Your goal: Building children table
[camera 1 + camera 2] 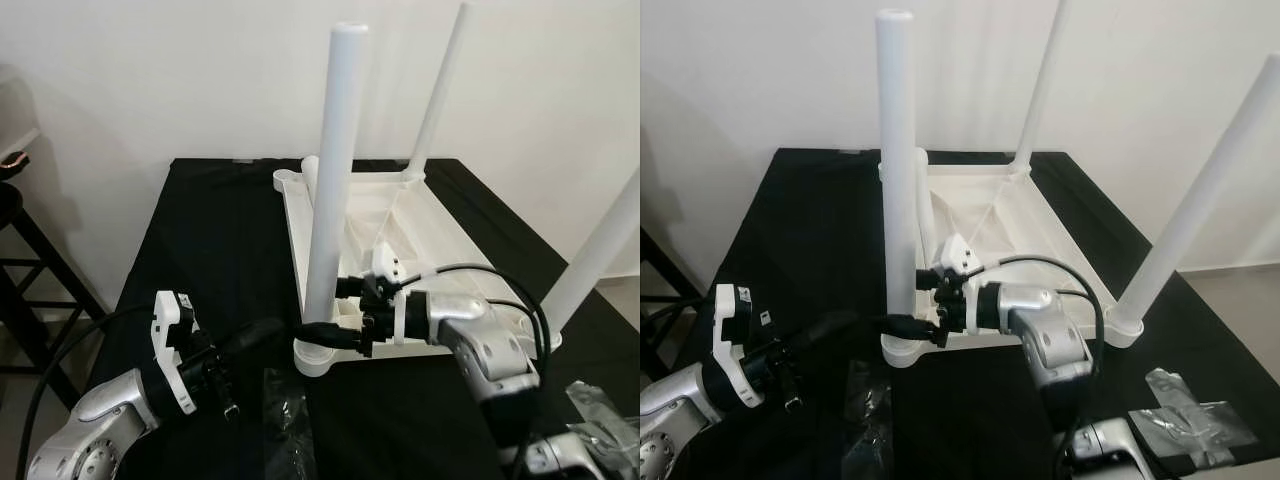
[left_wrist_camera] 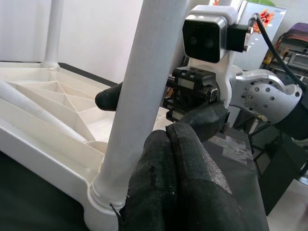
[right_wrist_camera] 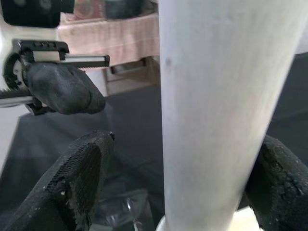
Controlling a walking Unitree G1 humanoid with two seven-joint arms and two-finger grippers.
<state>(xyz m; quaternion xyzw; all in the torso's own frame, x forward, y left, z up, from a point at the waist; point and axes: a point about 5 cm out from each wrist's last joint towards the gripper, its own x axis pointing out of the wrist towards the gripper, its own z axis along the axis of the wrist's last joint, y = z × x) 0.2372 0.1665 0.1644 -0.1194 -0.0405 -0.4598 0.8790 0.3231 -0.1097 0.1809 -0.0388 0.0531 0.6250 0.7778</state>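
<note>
Nearest the robot, clear plastic bags [image 1: 285,420] lie crumpled on the black tabletop [image 1: 220,250], and another wrapper [image 1: 1185,420] sits by the right arm's elbow. The left gripper [image 1: 262,335] reaches in from the near left, its two black fingers [image 2: 178,192] pressed together with nothing between them, their tips beside the nearest leg [image 1: 330,200], well above its foot. In the left wrist view the tips sit beside the shaft, above the collar where that leg meets its corner socket [image 2: 103,199]; whether they actually touch the shaft is hard to tell.

The right gripper [image 1: 912,300] comes in from the other side, its silver forearm lying across the near edge of the upturned table. Its fingers [image 3: 79,187] are spread on either side of the same white leg, well above the socket. In the right wrist view the leg stands between them, but a wide gap shows on the left side, so a firm pinch cannot be confirmed.

The white plastic children's table [image 1: 400,240] lies upside down on the black surface, ribbed underside up. The near-left leg stands upright in its socket; a second leg [image 1: 1200,200] rises at the near right corner, and a third [image 1: 440,90] at the far right corner. Behind all this stands a plain pale wall [image 1: 180,70], with a dark stool [image 1: 20,250] off to the left.
</note>
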